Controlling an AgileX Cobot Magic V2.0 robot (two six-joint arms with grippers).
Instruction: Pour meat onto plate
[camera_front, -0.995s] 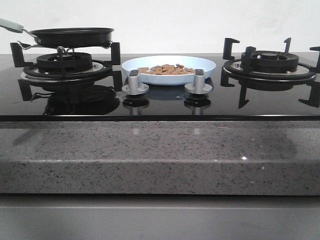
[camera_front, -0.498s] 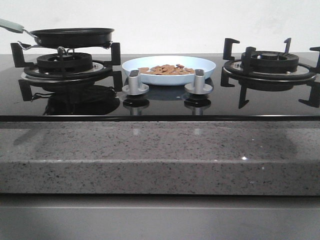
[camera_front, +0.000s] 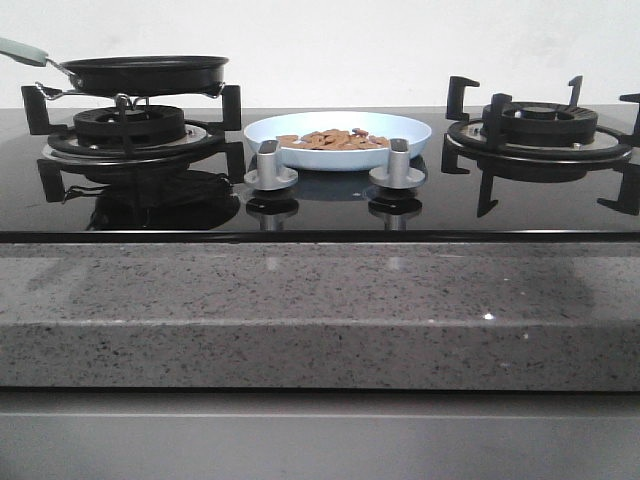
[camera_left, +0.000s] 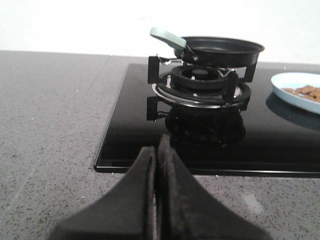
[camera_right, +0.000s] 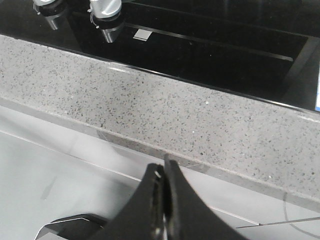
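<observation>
**Meat sits on plate at centre of hob, both pincers clenched**

Speckled grey stone counter (camera_front: 320, 310) fills the foreground of the front view, its thick edge running the full width below a glossy black glass hob (camera_front: 320, 205). My 2 arms do not appear in that view. Seen from my left wrist, my left gripper (camera_left: 156, 150) hangs over the grey counter just short of the hob's near edge, its 2 black fingers pressed together with nothing between them. Seen from my right wrist, my right gripper (camera_right: 163, 167) is likewise clenched on nothing, poised above the counter's front edge and the pale surface below it.

Just past the hob's front edge stand 2 silver knobs, the left knob (camera_front: 270, 165) and the right knob (camera_front: 398, 165), each mirrored in the glass. Directly behind them, between the 2 burners, rests the plate (camera_front: 415, 135), pale blue-white and shallow. The meat (camera_front: 335, 139) lies in it as a low heap of small orange-brown bits spread across the middle. From my left wrist only an edge of the plate and a few bits are visible.

On the left burner (camera_front: 130, 130) a black frying pan (camera_front: 145, 72) sits level on the black grate, its pale green handle (camera_front: 22, 50) pointing out to the left. The right burner (camera_front: 540, 125) carries nothing on its grate. Behind everything rises a plain white wall (camera_front: 330, 45).
</observation>
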